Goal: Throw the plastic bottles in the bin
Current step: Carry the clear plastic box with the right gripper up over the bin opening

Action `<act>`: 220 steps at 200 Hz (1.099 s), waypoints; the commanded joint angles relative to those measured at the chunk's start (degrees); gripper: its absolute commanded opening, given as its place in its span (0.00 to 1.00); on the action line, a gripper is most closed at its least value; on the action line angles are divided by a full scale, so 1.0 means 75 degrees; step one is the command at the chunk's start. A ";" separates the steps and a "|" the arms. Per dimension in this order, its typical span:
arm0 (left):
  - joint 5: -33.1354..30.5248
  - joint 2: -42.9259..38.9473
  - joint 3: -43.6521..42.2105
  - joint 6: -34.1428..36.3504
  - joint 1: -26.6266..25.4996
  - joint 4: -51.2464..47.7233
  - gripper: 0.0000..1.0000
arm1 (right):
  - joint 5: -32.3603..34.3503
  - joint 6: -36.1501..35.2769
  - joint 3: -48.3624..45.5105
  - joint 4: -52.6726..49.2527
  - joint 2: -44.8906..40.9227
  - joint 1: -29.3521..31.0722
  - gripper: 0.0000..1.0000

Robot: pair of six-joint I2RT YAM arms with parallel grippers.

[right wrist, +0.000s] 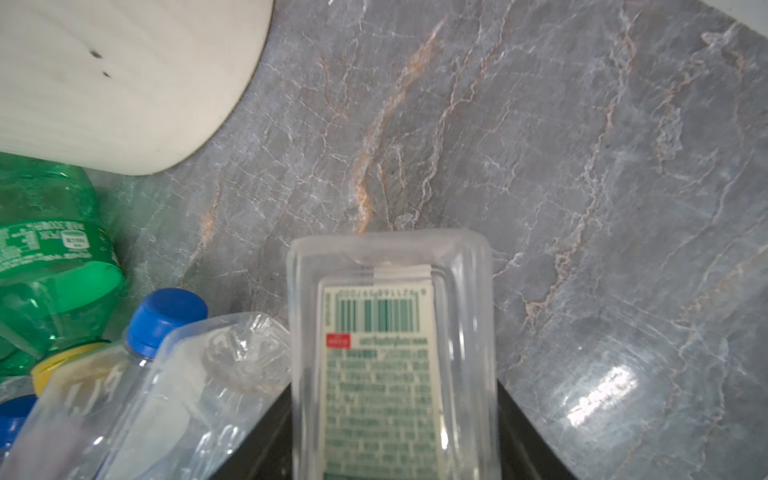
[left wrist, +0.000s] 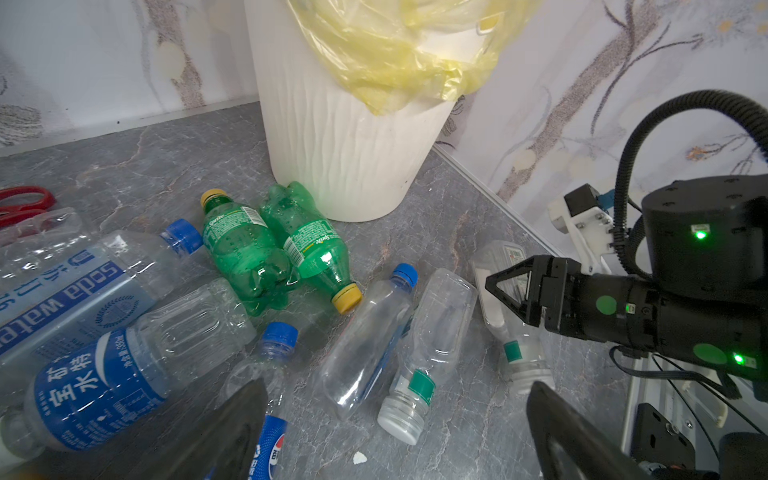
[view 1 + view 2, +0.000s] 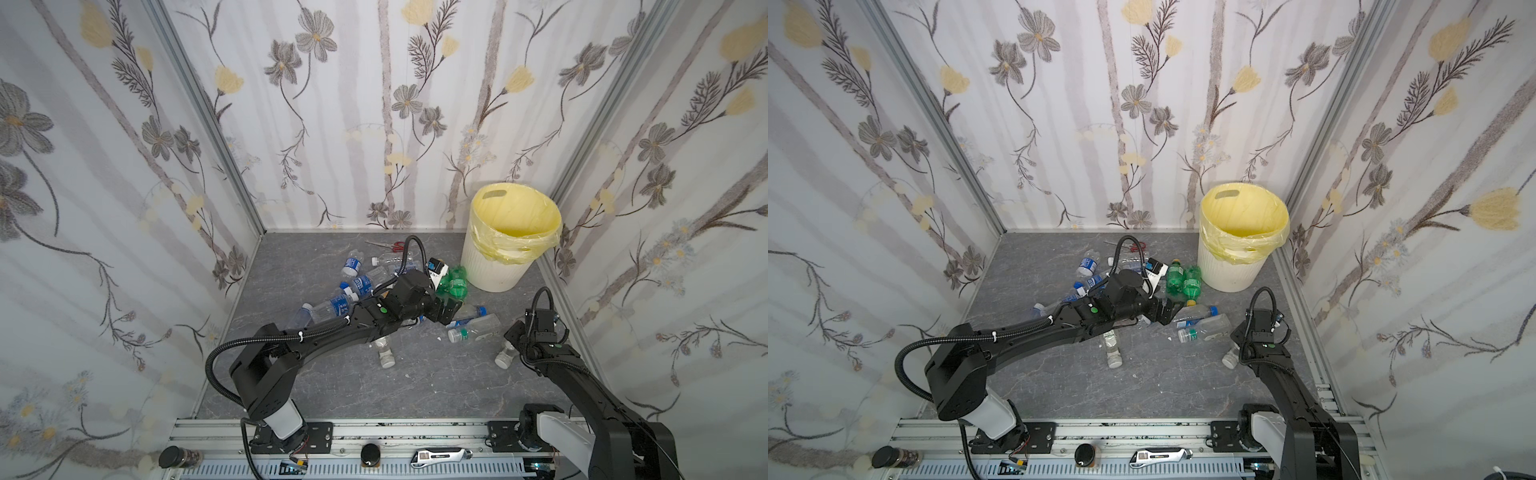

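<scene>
Bottles [image 2: 365,345] lie scattered on the grey desk [image 3: 415,382] beside the white bin [image 3: 494,270] | labels: "Sprite" on two green bottles [image 2: 245,257], "soda water" on a blue-labelled bottle [image 2: 75,299] | left hand [image 2: 397,384] spread wide, holding nothing, above the pile | right hand [image 1: 392,390] closing on a clear bottle [image 1: 378,332] with a green barcode label

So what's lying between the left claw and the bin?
The two green bottles, side by side near the bin's foot, with clear bottles nearer the open left claw. The left wrist view shows it best.
</scene>
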 commanded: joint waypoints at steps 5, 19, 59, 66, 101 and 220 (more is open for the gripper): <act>0.0347 -0.0007 0.0155 0.0376 -0.0092 0.0134 1.00 | 0.0019 -0.0119 0.0281 0.0073 -0.0103 -0.0020 0.54; 0.0355 -0.0027 0.0194 0.0557 -0.0174 0.0134 1.00 | -0.0063 -0.0160 0.0480 0.0005 -0.0126 -0.0020 0.53; 0.0365 -0.0090 0.0281 0.1501 -0.0504 0.0143 1.00 | -0.0381 -0.0279 0.1138 -0.0156 -0.0080 -0.0020 0.53; 0.0390 -0.0089 0.0281 0.1689 -0.0561 0.0142 1.00 | -0.0460 -0.0313 0.1235 -0.0144 -0.0076 -0.0008 0.53; 0.0102 -0.0050 0.0351 0.2359 -0.0692 0.0158 1.00 | -0.0659 -0.0389 0.1721 -0.0129 -0.0056 0.0153 0.52; -0.1207 -0.0453 0.1114 0.3501 -0.0703 0.0170 1.00 | -0.0310 -0.0797 0.5045 -0.0913 0.0578 0.1991 0.50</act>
